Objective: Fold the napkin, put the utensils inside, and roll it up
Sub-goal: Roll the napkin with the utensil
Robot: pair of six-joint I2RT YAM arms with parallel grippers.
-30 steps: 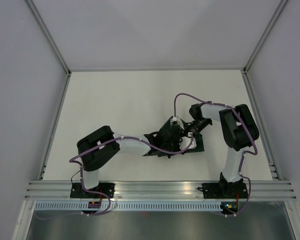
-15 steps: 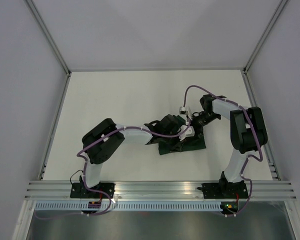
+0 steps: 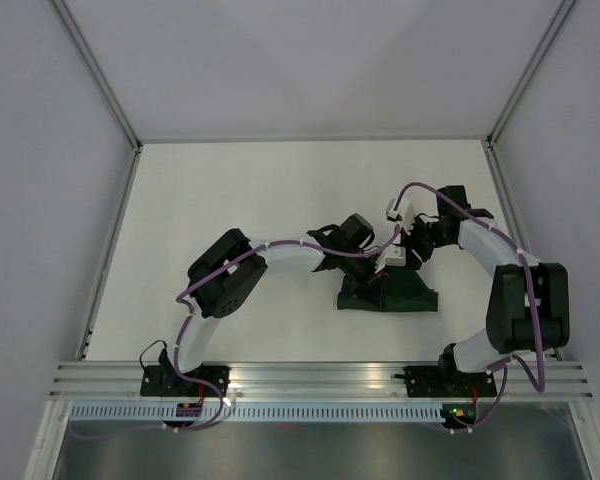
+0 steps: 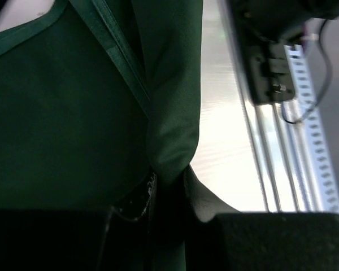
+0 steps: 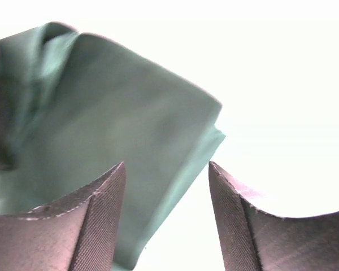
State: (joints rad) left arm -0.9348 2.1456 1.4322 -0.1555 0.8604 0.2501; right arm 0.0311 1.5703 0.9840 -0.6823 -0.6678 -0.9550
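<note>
1. Top view: since a second ago both arms have swung toward the right side. The napkin [image 3: 390, 297] has come down from a bunched lift to a folded strip on the table [image 3: 230, 190], and the right pincer [image 3: 417, 247] has drawn back off it. The strip now lies just on the near side of that pincer, its long axis running left to right across my line of approach. The left pincer [image 3: 378, 268] sits at its near edge.
2. Left wrist view: the left pincer is nearly closed, pinching a fold of the napkin. The rest of the cloth spreads out ahead of the fingers [image 4: 51, 237].
3. Right wrist view: the fingers [image 5: 96, 226] stand well apart and hold nothing. The napkin's corner lies ahead of the tips, more toward the right finger. I judge the left arm the nearer, since it already grips the cloth.
</note>
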